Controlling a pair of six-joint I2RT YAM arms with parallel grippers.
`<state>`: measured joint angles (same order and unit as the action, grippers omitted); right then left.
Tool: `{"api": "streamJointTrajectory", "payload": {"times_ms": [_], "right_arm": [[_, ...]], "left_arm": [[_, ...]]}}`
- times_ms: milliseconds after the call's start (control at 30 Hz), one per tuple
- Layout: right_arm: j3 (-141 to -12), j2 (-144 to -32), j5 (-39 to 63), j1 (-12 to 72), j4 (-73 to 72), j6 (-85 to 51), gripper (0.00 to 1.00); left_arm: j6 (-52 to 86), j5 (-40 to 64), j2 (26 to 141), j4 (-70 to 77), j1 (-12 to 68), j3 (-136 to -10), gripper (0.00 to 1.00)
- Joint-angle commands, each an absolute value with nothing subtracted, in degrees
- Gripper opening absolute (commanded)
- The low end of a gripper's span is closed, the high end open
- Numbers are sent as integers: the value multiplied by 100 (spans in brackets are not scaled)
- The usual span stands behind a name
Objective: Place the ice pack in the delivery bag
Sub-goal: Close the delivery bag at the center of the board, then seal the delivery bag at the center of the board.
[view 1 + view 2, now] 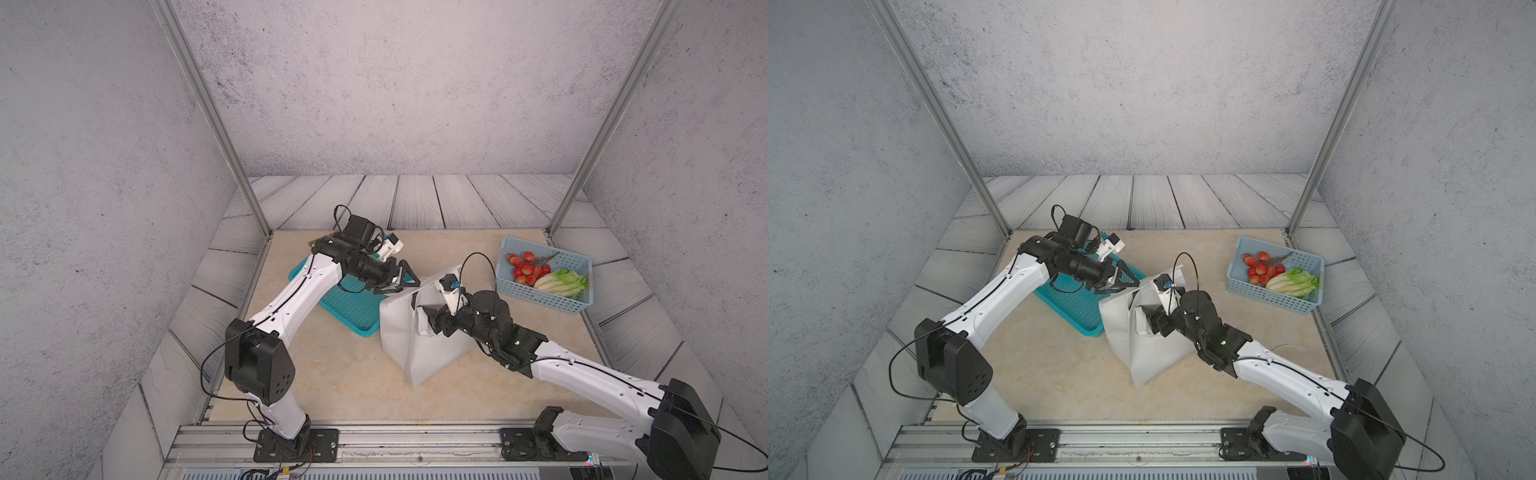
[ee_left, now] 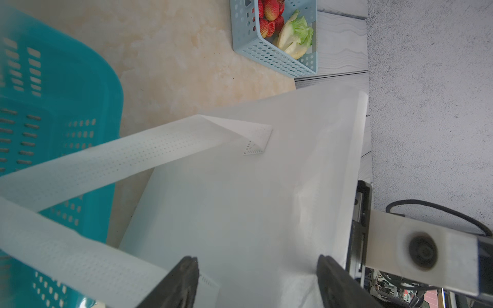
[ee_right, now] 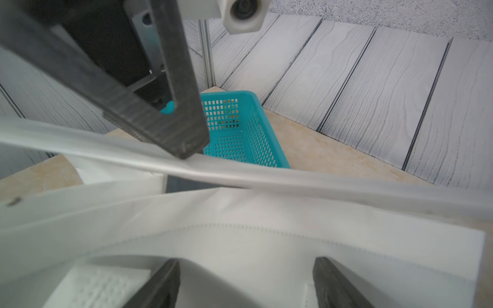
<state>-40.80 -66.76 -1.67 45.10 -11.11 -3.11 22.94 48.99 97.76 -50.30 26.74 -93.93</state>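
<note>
Left gripper (image 1: 405,284) and right gripper (image 1: 428,322) both gape at the delivery bag (image 1: 415,349); strawberries (image 1: 525,268) and lettuce (image 1: 563,282) sit in the light-blue basket (image 1: 540,296).

Past the parted jaws of our left gripper (image 2: 257,260), the white delivery bag (image 2: 240,200) fills twelve o'clock, its handle (image 2: 120,157) trailing toward nine. We see the teal basket (image 2: 66,80) at ten, the light-blue basket (image 2: 266,56) of strawberries (image 2: 270,13) and lettuce (image 2: 296,37) at one.
</note>
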Motion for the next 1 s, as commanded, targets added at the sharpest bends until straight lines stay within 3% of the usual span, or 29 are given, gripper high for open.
{"api": "streamJointTrajectory", "payload": {"times_ms": [0, 500, 967], "right_arm": [[-4148, -6812, -269, 4544, -1202, -190, 80], [-3996, -6699, 233, 4608, -1790, 269, 81], [-4041, -7030, -114, 4818, -1795, 652, 77]], "left_arm": [[2144, 4771, 10007, -5479, 2641, -9714, 74], [2157, 4579, 10129, -5707, 2681, -9979, 72], [1816, 3721, 10131, -6271, 2963, -10149, 69]]}}
